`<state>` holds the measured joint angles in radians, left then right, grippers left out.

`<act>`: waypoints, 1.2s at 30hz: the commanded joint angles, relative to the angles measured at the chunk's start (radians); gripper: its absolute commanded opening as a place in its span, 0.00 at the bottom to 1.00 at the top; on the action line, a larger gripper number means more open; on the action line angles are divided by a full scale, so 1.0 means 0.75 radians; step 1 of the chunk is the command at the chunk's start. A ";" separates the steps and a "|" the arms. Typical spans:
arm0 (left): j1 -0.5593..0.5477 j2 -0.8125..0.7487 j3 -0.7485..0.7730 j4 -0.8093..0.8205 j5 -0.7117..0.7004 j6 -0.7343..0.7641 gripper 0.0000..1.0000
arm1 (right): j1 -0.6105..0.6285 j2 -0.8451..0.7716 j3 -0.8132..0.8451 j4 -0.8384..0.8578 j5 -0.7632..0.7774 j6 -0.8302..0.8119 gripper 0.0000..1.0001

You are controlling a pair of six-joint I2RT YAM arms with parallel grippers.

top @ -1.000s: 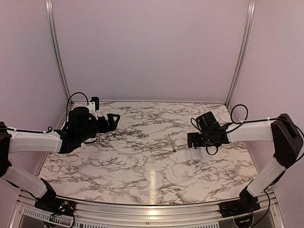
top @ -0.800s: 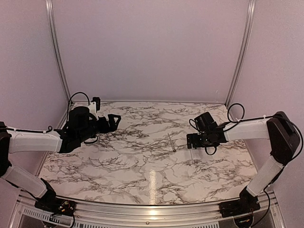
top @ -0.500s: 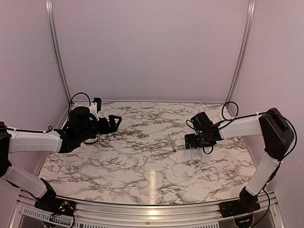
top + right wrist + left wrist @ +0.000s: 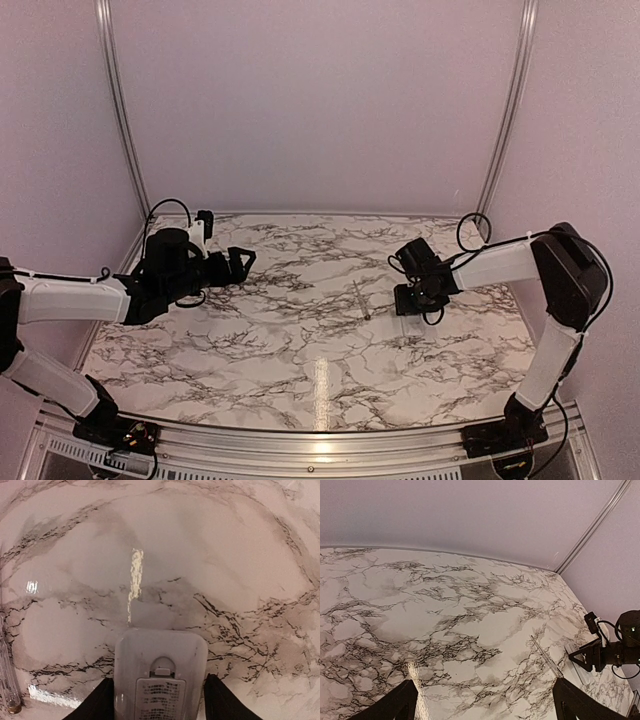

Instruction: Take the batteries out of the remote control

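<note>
The remote control (image 4: 160,652) lies on the marble table (image 4: 300,340), its white back face up with the ribbed cover and latch in place. My right gripper (image 4: 159,690) straddles it, one black finger against each long side. From above, the right gripper (image 4: 410,299) covers part of the remote. The batteries are hidden. My left gripper (image 4: 243,259) hovers open at the back left, far from the remote, with nothing between its fingers (image 4: 405,700).
A long thin grey rod (image 4: 361,298) lies on the table just left of the right gripper; it also shows as the rod (image 4: 7,680) at the right wrist view's left edge. Aluminium posts (image 4: 120,110) and walls bound the table.
My right gripper has come down over the remote, and narrowed its jaws onto its sides. The left arm has barely shifted.
</note>
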<state>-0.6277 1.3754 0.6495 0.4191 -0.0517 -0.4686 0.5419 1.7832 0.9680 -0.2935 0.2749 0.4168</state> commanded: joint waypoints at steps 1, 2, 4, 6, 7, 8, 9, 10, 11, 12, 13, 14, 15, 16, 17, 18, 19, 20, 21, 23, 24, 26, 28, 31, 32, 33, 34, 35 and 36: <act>-0.006 -0.046 -0.035 -0.021 0.012 -0.013 0.99 | 0.015 0.013 0.033 -0.031 0.010 0.013 0.52; -0.006 -0.051 -0.040 -0.021 0.011 -0.015 0.99 | 0.014 0.010 0.031 -0.034 0.010 0.015 0.50; -0.006 -0.056 -0.048 -0.021 0.013 -0.018 0.99 | 0.014 0.002 0.022 -0.035 0.010 0.018 0.46; -0.007 -0.059 -0.055 -0.019 0.013 -0.022 0.99 | 0.014 -0.008 0.015 -0.033 0.010 0.020 0.43; -0.008 -0.059 -0.056 -0.018 0.016 -0.023 0.99 | 0.014 -0.015 0.011 -0.032 0.011 0.021 0.41; -0.008 -0.060 -0.058 -0.017 0.017 -0.025 0.99 | 0.014 -0.021 0.007 -0.033 0.013 0.023 0.38; -0.010 -0.059 -0.057 -0.017 0.018 -0.024 0.99 | 0.014 -0.033 0.003 -0.027 0.016 0.028 0.37; -0.011 -0.059 -0.055 -0.015 0.018 -0.024 0.99 | 0.014 -0.047 -0.002 -0.021 0.015 0.029 0.36; -0.015 -0.059 -0.055 -0.015 0.018 -0.024 0.99 | 0.014 -0.056 -0.005 -0.017 0.013 0.031 0.36; -0.018 -0.058 -0.054 -0.013 0.018 -0.023 0.99 | 0.015 -0.068 -0.007 -0.010 0.013 0.032 0.36; -0.020 -0.056 -0.052 -0.011 0.019 -0.022 0.99 | 0.015 -0.079 -0.008 -0.003 0.012 0.033 0.36; -0.023 -0.052 -0.050 -0.008 0.019 -0.023 0.99 | 0.014 -0.092 -0.010 0.008 0.010 0.037 0.35; -0.025 -0.048 -0.049 -0.004 0.022 -0.020 0.99 | 0.015 -0.109 -0.013 0.020 0.008 0.043 0.35; -0.029 -0.045 -0.045 -0.002 0.027 -0.018 0.99 | 0.014 -0.123 -0.017 0.036 0.006 0.053 0.35; -0.030 -0.043 -0.044 0.004 0.033 -0.018 0.99 | 0.014 -0.144 -0.022 0.052 0.000 0.062 0.35; -0.034 -0.039 -0.042 0.008 0.036 -0.016 0.99 | 0.014 -0.163 -0.027 0.073 -0.009 0.075 0.35; -0.037 -0.038 -0.041 0.016 0.038 -0.014 0.99 | 0.014 -0.187 -0.033 0.097 -0.020 0.086 0.34; -0.040 -0.034 -0.042 0.022 0.042 -0.012 0.99 | 0.015 -0.211 -0.039 0.121 -0.032 0.103 0.34; -0.042 -0.031 -0.039 0.027 0.045 -0.010 0.99 | 0.014 -0.235 -0.046 0.152 -0.050 0.122 0.33; -0.048 -0.020 -0.034 0.040 0.056 -0.008 0.99 | 0.014 -0.284 -0.069 0.227 -0.089 0.169 0.30; -0.051 -0.014 -0.031 0.046 0.061 -0.007 0.99 | 0.014 -0.305 -0.081 0.270 -0.108 0.197 0.30; -0.059 0.001 -0.024 0.060 0.065 -0.005 0.99 | 0.014 -0.339 -0.112 0.370 -0.155 0.257 0.29; -0.070 0.018 -0.015 0.073 0.065 -0.003 0.99 | 0.017 -0.362 -0.137 0.477 -0.187 0.320 0.27; -0.084 0.045 0.002 0.084 0.110 0.000 0.99 | 0.037 -0.386 -0.167 0.598 -0.212 0.420 0.27; -0.089 0.052 0.006 0.089 0.116 0.003 0.99 | 0.039 -0.387 -0.178 0.648 -0.237 0.452 0.27; -0.093 0.056 0.009 0.097 0.121 0.004 0.99 | 0.040 -0.385 -0.187 0.697 -0.263 0.485 0.27; -0.097 0.060 0.011 0.104 0.126 0.005 0.99 | 0.040 -0.381 -0.192 0.741 -0.288 0.517 0.27; -0.100 0.063 0.011 0.112 0.131 0.007 0.99 | 0.041 -0.374 -0.199 0.784 -0.307 0.551 0.27; -0.104 0.066 0.011 0.123 0.139 0.009 0.99 | 0.041 -0.366 -0.205 0.830 -0.331 0.579 0.26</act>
<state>-0.6930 1.4052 0.6254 0.4599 0.0177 -0.4824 0.5598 1.5059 0.8268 0.1299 0.1089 0.7193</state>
